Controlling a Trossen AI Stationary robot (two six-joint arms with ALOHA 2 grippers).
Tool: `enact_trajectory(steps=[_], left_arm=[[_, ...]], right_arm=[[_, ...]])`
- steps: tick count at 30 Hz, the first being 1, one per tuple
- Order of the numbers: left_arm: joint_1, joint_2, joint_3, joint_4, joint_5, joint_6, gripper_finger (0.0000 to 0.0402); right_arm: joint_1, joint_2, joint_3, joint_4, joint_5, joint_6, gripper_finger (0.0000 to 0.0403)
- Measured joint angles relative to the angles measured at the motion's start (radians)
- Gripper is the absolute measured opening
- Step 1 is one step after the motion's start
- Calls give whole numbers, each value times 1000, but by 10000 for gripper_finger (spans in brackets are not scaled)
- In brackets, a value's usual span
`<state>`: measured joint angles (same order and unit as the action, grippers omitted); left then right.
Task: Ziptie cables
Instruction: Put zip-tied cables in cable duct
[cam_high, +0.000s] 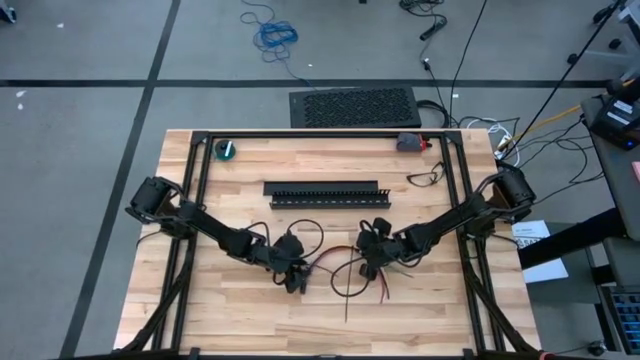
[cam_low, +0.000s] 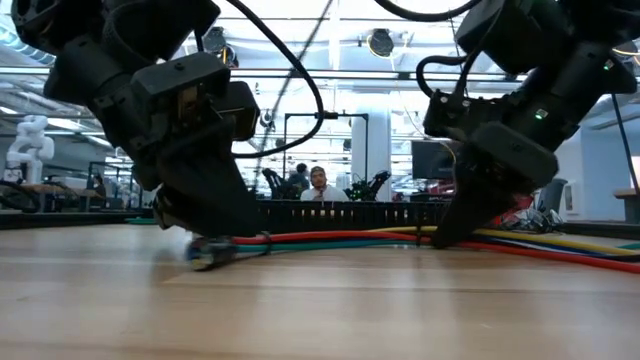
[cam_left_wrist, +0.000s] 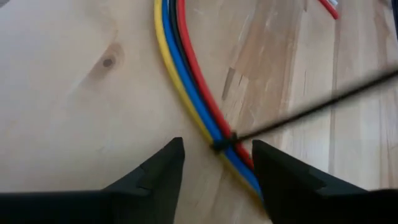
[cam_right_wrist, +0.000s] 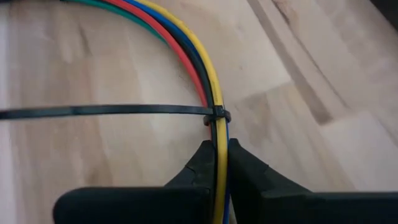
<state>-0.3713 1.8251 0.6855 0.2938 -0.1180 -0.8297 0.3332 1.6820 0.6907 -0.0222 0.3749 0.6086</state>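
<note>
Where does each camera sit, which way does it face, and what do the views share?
High: above the table, facing straight down; both arms show.
Low: at tabletop height, facing level across; both grippers come from above onto the cables.
Left wrist: on the left arm, facing down past the open left gripper at the cables and a ziptie.
Right wrist: on the right arm; the right gripper is shut on the cables.
All four views show the cables.

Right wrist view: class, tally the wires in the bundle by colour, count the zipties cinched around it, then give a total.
yellow wire: 1
blue wire: 1
black wire: 1
red wire: 1
green wire: 1
ziptie: 1
Total: 6
</note>
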Motion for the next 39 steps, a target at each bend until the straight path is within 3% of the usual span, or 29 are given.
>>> enact_trajectory(steps=[7, 12, 20, 26, 31, 39], left_arm=[[-5, 8, -8, 95, -17, 172, 149], [3, 9, -7, 102, -66, 178, 137], [11, -13, -4, 55, -37, 150, 99], [9, -87, -5, -91, -128, 160, 98], [8, -123, -8, -139, -134, 238, 125], [19, -186, -7, -185, 7, 198, 221]], right_arm=[[-20, -63, -1, -151, 64, 10, 18], [-28, -65, 0, -159, 66, -8, 11], [-106, -53, 3, -51, 37, -39, 8], [-131, 8, 4, 74, -61, 16, 8], [-113, 43, 6, 126, -44, 65, 8], [-103, 85, 43, 234, -73, 62, 6]])
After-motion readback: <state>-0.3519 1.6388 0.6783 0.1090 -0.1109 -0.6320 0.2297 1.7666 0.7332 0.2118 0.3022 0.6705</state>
